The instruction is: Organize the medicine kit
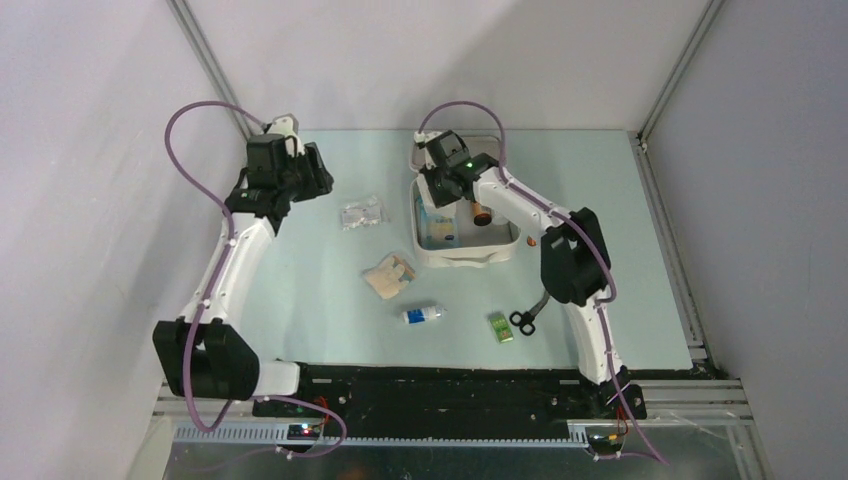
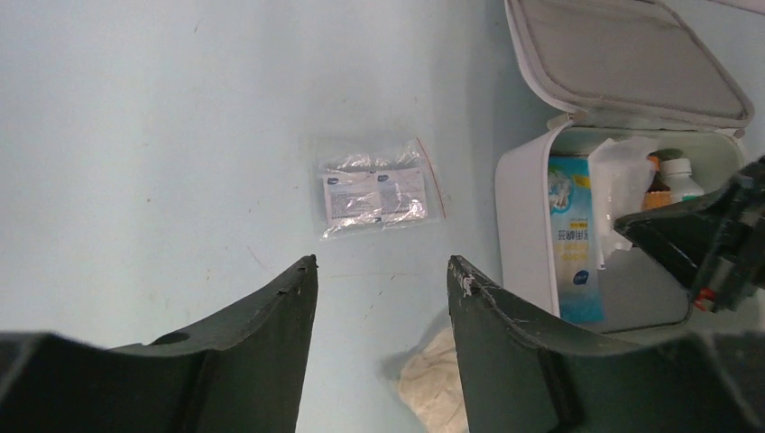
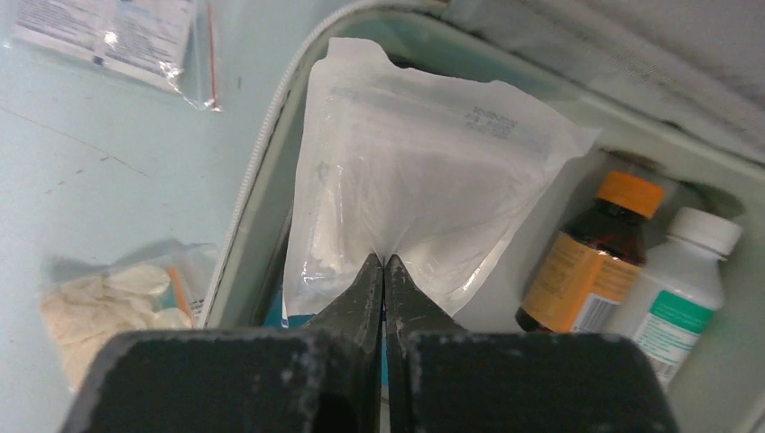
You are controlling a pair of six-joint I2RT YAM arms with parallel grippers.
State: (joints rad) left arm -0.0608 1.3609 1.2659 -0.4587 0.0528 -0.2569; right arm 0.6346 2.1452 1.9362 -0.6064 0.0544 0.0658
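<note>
Inside, right end effector [image 3: 385,263] pinching pouch [image 3: 424,162] by medicine kit [image 3: 257,162] rim, left end effector [image 2: 381,263] wide over table [image 2: 135,135]

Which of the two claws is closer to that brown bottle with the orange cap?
Right. The right gripper is over the medicine kit, pinching a white pouch beside the brown bottle; the left gripper hangs open outside the kit, near a sachet bag.

Present were one white zip case [image 2: 519,216], one amber orange-capped bottle [image 3: 586,257], two white plastic bottles [image 3: 683,289], three sealed plastic pouches [image 3: 424,171], two small boxes [image 1: 501,327], one black scissors [image 1: 524,319].
</note>
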